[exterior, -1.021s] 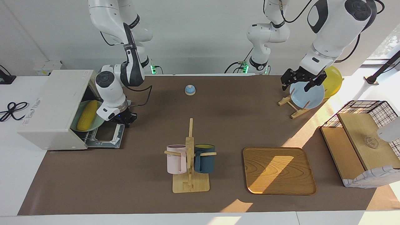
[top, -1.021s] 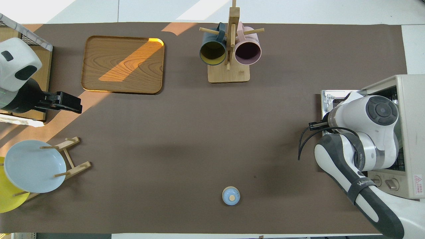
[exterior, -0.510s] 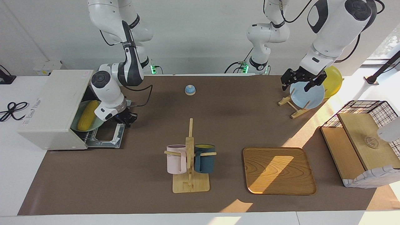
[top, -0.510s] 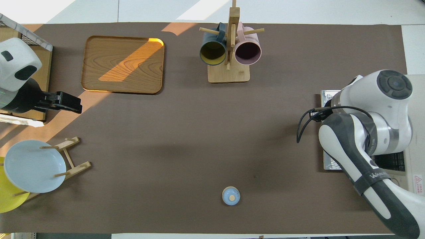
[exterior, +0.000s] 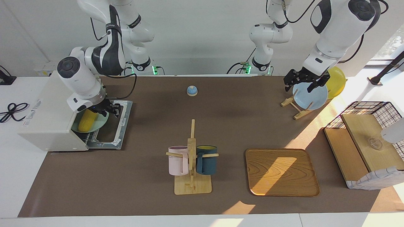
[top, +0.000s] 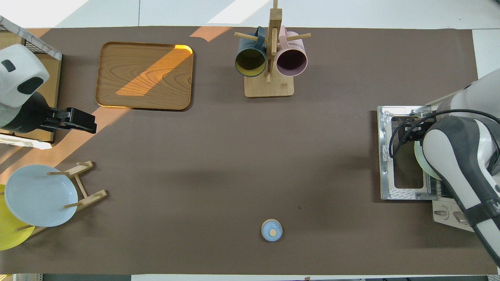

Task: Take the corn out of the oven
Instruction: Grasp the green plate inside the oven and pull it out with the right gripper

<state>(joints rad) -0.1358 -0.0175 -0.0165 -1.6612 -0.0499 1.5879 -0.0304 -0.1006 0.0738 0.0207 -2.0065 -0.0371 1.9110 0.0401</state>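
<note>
Corn: you are seeing it lying on a pale green plate on the wire rack, right at the mouth of the oven; only its end farther from the robots is showing, the wrist is hiding the rest.
Oven door: it is lying open and flat on the counter, in front of the oven.
Long way of the corn: it is running from nearer the robots to farther from them, along the oven mouth, not pointing out at you.
Right pincer: it is hanging just over the plate rim, toward the farther end of the corn; it is looking loose and empty, though the fingers are hard to make out, so I cannot tell for sure.
Which way to go: the corn's middle is lying a bit deeper in the oven than the right pincer and a bit nearer the robots; I think you are needing to go down and in to the middle of the cob, with the fingers crossing the long way.
Nearer arm: the right arm is by far the nearer one.
Left pincer: it is waiting in the air over the counter between the plate rack and the wooden tray at the left arm's end; its fingers are spread apart and holding nothing.
</note>
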